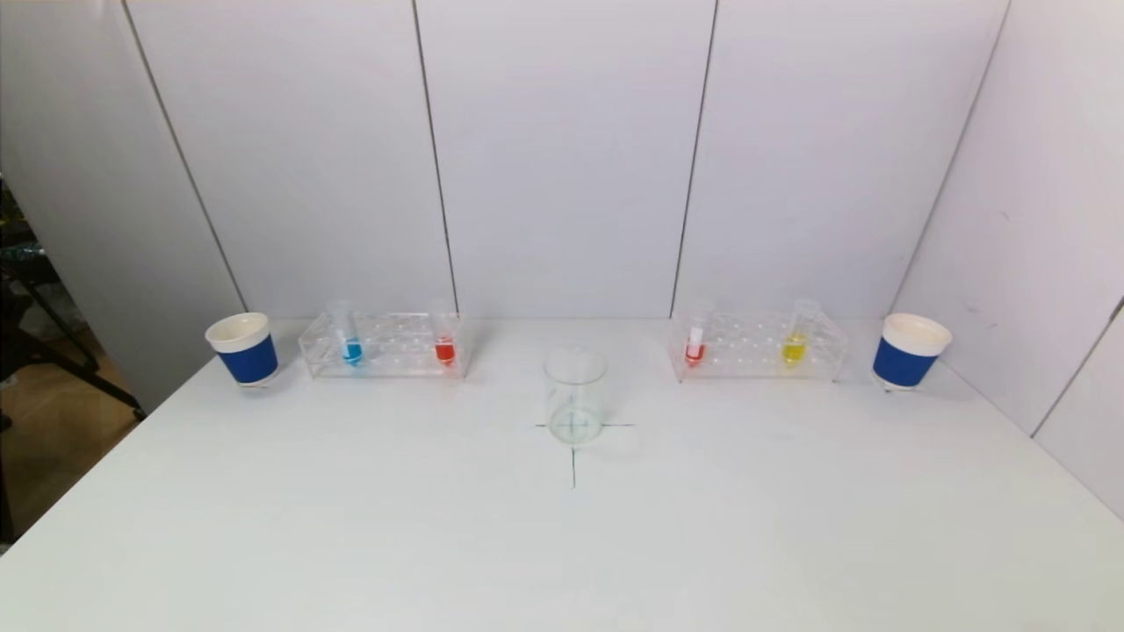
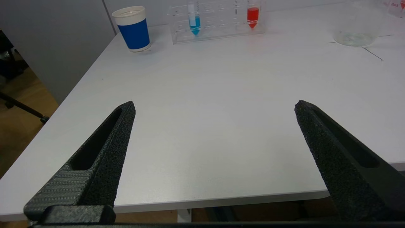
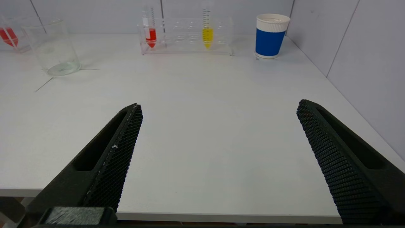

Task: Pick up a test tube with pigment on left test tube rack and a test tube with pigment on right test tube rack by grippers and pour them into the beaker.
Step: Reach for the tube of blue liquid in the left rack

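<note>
At the far left of the white table [image 1: 351, 527] stands a blue paper cup [image 1: 243, 348], and just to its right sits the left test tube rack [image 1: 384, 346]. It holds a tube of blue pigment [image 1: 350, 338] toward its left end and a tube of red pigment [image 1: 444, 338] at its right end, both upright. My left gripper [image 2: 213, 107] hangs over the near left edge of the table, fingers spread wide, grasping nothing, well apart from that rack. In the middle the clear beaker [image 1: 574, 397] stands on a drawn cross mark [image 1: 573, 456]. Further right, the right test tube rack [image 1: 757, 344] carries a red tube [image 1: 695, 338] at its left end and a yellow tube [image 1: 796, 333] toward its right. My right gripper [image 3: 218, 106] hangs over the near right edge, also spread wide and empty. A second blue cup [image 1: 909, 351] stands at the far right.
</note>
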